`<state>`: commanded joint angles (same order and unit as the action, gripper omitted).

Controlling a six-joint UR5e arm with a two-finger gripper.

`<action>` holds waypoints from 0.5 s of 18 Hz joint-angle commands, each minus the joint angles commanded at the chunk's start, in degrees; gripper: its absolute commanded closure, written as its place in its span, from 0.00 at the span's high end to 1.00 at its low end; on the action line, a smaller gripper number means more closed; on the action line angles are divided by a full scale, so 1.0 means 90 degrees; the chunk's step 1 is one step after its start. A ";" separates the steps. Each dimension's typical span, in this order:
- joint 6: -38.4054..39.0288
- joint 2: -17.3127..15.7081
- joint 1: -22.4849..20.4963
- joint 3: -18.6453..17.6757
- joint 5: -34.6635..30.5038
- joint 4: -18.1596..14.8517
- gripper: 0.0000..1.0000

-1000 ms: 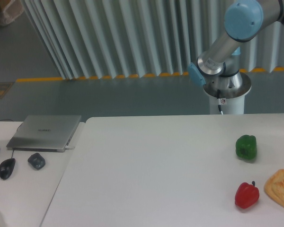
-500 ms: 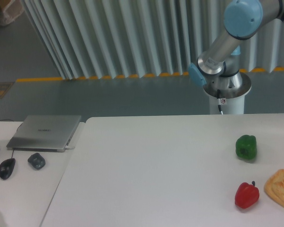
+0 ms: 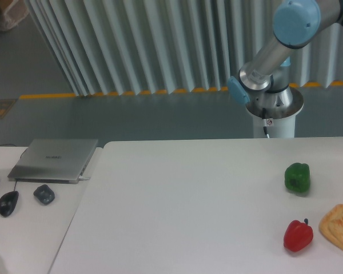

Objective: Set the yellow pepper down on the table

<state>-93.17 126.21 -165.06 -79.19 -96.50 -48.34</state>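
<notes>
The yellow pepper is out of view. The white table [image 3: 183, 205] fills the lower middle and right of the camera view. Only the arm's base [image 3: 274, 108] and its blue-capped joints [image 3: 296, 20] show at the upper right, behind the table's far edge. The arm runs off the top right corner, and the gripper is outside the frame.
A green pepper [image 3: 297, 177] and a red pepper [image 3: 298, 235] sit on the table at the right. A piece of bread [image 3: 340, 228] lies at the right edge. On the adjoining desk at the left are a closed laptop [image 3: 54, 160], a mouse [image 3: 8, 203] and a small dark object [image 3: 44, 194].
The arm's upper blue joint has shifted slightly to the right. Nothing on the table has moved.
</notes>
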 joint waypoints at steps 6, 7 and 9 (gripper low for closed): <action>0.0029 -0.0029 -0.0010 0.0049 0.0000 -0.0029 0.38; 0.0068 -0.0058 0.0000 0.0049 0.0000 -0.0107 0.38; 0.0156 -0.0136 0.0019 0.0058 0.0010 -0.0273 0.38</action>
<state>-91.76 124.98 -164.88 -78.66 -96.42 -50.80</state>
